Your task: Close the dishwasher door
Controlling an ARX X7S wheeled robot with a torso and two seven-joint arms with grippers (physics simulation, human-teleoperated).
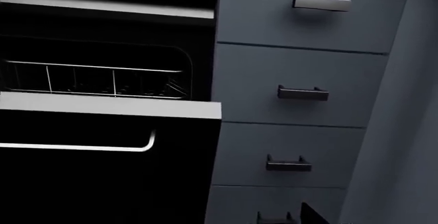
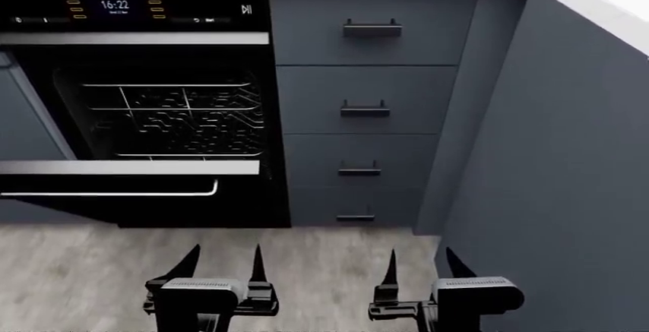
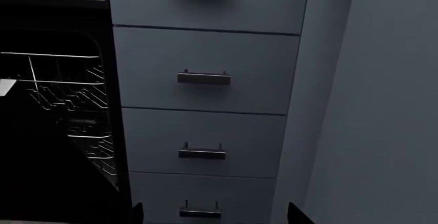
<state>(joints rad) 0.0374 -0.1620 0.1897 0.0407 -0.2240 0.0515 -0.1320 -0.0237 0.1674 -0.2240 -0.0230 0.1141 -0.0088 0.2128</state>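
The dishwasher (image 2: 152,112) is a black built-in unit with a control strip and clock (image 2: 114,4); wire racks (image 2: 193,119) show inside. Its glossy black door (image 2: 132,195) hangs partly open, tilted out from the top, with a silver edge strip (image 2: 130,167) and a thin silver bar handle (image 2: 112,193). The door also shows in the left wrist view (image 1: 102,172), with its handle (image 1: 75,146). My left gripper (image 2: 223,260) is open, low over the floor in front of the door. My right gripper (image 2: 421,264) is open, in front of the drawers. Both hold nothing.
A grey-blue drawer stack (image 2: 365,104) with short black handles stands right of the dishwasher and shows in the right wrist view (image 3: 204,80). A grey-blue cabinet side (image 2: 568,157) runs close along the right. Light wood floor (image 2: 304,271) lies below.
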